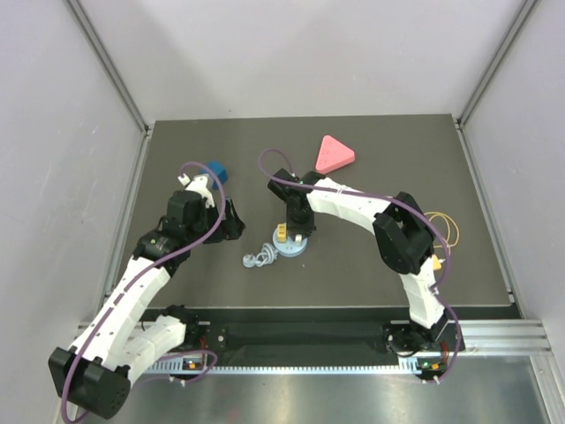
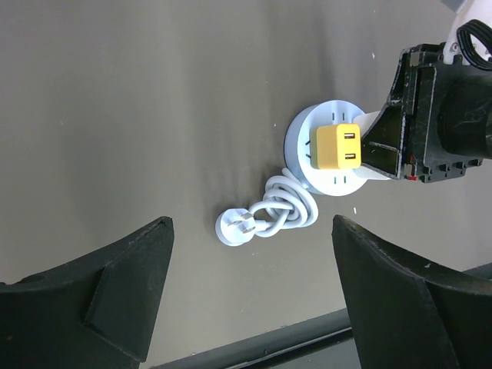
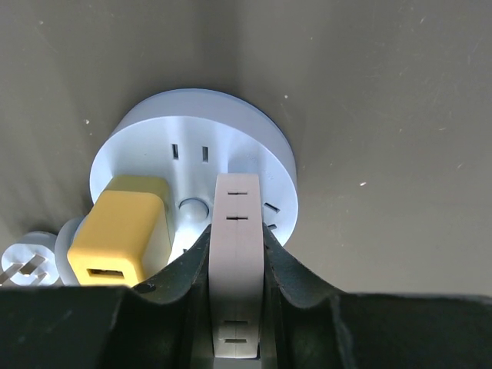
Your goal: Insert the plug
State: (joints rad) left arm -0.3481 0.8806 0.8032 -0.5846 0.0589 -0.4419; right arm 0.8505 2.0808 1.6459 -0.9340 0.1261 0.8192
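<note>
1. The right end effector pinches the white plug upright. Its tip is at the face of the socket, mid-bench, probably to line it up with free slots beside the yellow adapter.
2. The left end effector hangs spread, apart from the socket on its left-edge side, likely standing by.

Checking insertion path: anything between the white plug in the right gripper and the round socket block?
Nothing visible. The right gripper holds the white plug at the socket block's top; the yellow charger sits beside it, clear of the path. Prongs are hidden.
</note>
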